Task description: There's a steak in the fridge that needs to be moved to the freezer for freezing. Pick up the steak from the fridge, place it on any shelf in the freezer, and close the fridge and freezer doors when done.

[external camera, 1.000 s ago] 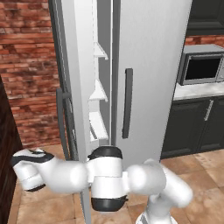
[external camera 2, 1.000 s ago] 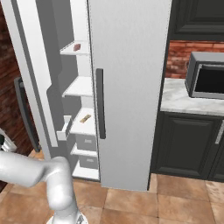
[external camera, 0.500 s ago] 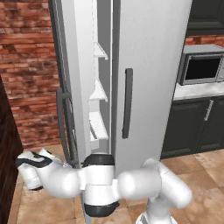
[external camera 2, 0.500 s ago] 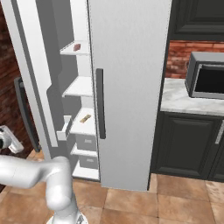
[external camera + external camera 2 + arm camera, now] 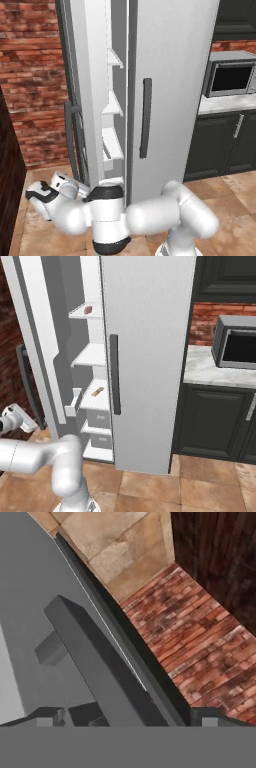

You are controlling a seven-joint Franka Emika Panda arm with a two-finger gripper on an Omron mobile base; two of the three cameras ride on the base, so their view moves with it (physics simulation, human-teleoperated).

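Left base view: the refrigerator is smooth, matte light grey; the fridge door (image 5: pixel 172 95) at 1 o'clock is shut and carries a dark vertical bar handle (image 5: pixel 145 117). The narrower freezer door (image 5: pixel 82 95) stands ajar at 11 o'clock, seen nearly edge-on, with white shelves showing inside the freezer behind it and its own dark bar handle (image 5: pixel 70 137) on the outer side. The glossy white arm sweeps from 5 o'clock across the bottom to 8 o'clock, elbow low, where the gripper (image 5: pixel 41 192) sits well above the floor, just beside the lower end of that freezer handle; contact cannot be confirmed here. A rough red brick wall (image 5: pixel 30 80) fills 10 o'clock; a microwave (image 5: pixel 231 77) sits on a pale counter at 3 o'clock. Right base view: the open freezer (image 5: pixel 92 381) shows short flat white shelves and white drawers. The steak (image 5: pixel 88 309), a small flat pink-red slab, lies on the top shelf at 11 o'clock. A small tan item (image 5: pixel 97 391) lies on a lower shelf. The hand reaches out at 9 o'clock near the freezer door's handle. Hand view: the dark square-edged bar runs diagonally from 10 o'clock toward 6 o'clock over the flat grey door face, with the two finger tips (image 5: pixel 52 716) set wide apart on either side of it, jaws open and not clamped. Tan floor tiles (image 5: pixel 120 547) lie at 12 o'clock.
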